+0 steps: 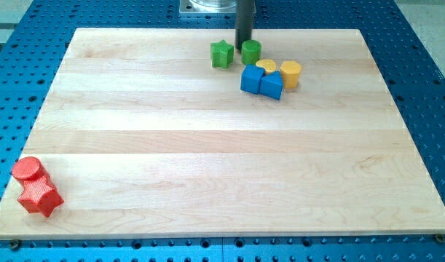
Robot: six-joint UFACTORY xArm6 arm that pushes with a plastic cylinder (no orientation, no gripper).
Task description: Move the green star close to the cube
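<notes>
The green star (pixel 221 54) lies near the board's top edge, left of a green cylinder (pixel 251 52). Just below and right of the cylinder sit two blue blocks: a blue cube (pixel 272 85) and a blue triangular block (pixel 251 78) touching its right side. My tip (pixel 242 46) comes down from the view's top between the green star and the green cylinder, close against the cylinder's left side. The star stands about a block's width from the blue blocks, up and to the left.
Two yellow blocks (pixel 290 73) sit right of the blue ones, one partly hidden behind them (pixel 266 66). A red cylinder (pixel 28 169) and a red star (pixel 40 197) lie at the board's bottom left corner. Blue perforated table surrounds the wooden board (pixel 207 160).
</notes>
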